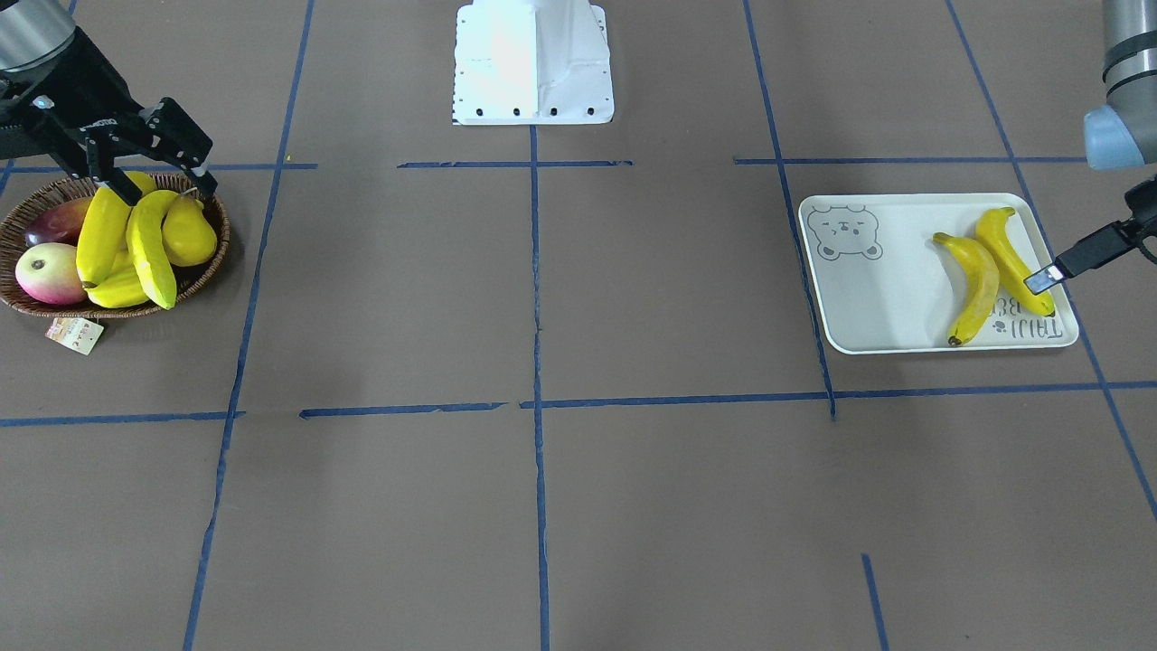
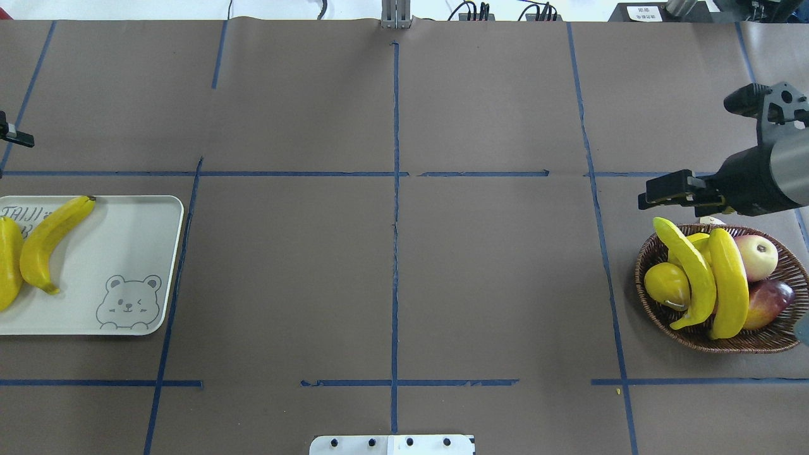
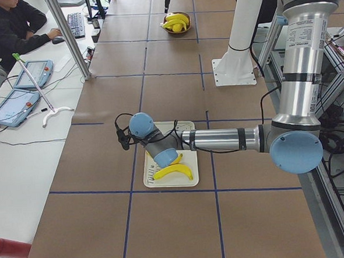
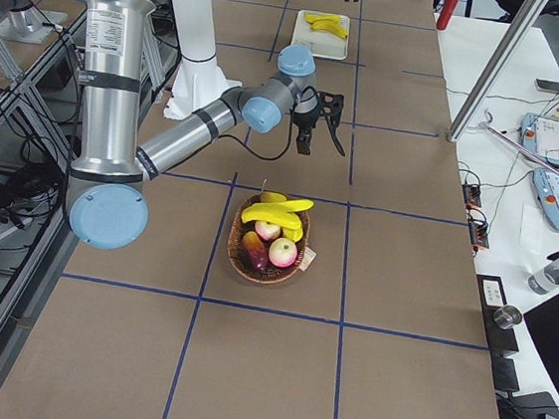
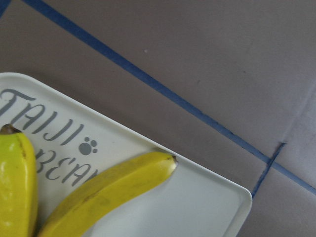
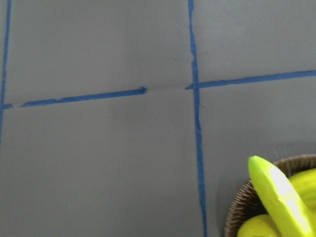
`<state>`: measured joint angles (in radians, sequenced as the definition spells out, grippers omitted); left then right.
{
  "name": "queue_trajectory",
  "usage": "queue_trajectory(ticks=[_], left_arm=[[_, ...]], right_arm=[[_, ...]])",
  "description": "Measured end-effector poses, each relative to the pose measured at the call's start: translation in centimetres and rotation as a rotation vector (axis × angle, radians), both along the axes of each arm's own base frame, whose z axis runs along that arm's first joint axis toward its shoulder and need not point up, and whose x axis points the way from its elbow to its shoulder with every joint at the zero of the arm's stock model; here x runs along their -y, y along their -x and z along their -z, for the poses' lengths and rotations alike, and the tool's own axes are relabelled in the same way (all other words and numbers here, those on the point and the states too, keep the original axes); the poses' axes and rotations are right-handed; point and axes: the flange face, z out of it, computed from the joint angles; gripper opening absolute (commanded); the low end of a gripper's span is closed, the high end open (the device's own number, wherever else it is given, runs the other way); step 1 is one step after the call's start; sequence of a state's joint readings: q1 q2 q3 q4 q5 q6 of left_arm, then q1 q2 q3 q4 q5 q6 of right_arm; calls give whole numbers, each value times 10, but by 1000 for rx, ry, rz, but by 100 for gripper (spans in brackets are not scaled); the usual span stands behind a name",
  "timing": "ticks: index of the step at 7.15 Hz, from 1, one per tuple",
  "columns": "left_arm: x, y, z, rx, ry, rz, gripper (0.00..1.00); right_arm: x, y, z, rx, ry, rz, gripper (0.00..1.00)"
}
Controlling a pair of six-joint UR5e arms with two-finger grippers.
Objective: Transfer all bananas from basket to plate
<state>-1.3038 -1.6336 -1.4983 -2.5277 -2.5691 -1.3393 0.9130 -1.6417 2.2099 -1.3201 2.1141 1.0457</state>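
Observation:
The dark wicker basket (image 1: 220,246) holds three bananas: one upright (image 1: 101,233), one leaning across it (image 1: 150,251) and one lying beneath (image 1: 117,291). My right gripper (image 1: 152,181) hangs high above the table beside the basket, open and empty, with its fingers spread; in the overhead view the right gripper (image 2: 665,193) sits beside the basket (image 2: 641,268). The plate (image 1: 877,298) carries two bananas (image 1: 976,287) (image 1: 1014,258). My left gripper (image 1: 1048,276) hovers at the plate's edge. Only one bare fingertip shows, spread out and holding nothing.
In the basket there are also a yellow pear (image 1: 190,233), an apple (image 1: 47,273) and a dark red fruit (image 1: 56,221). A paper tag (image 1: 74,334) hangs off the rim. The white robot base (image 1: 533,63) stands mid-table. A person (image 3: 8,25) sits at a side desk.

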Motion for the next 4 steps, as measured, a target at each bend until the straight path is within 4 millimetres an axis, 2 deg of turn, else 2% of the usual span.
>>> queue_trajectory(ticks=[2,4], left_arm=[[4,-6,20,4,-21,33,99],[6,-14,27,-2,-18,29,99]], right_arm=[[-25,-20,-52,-90,51,31,100],[-43,-34,-97,-181,46,108,100]])
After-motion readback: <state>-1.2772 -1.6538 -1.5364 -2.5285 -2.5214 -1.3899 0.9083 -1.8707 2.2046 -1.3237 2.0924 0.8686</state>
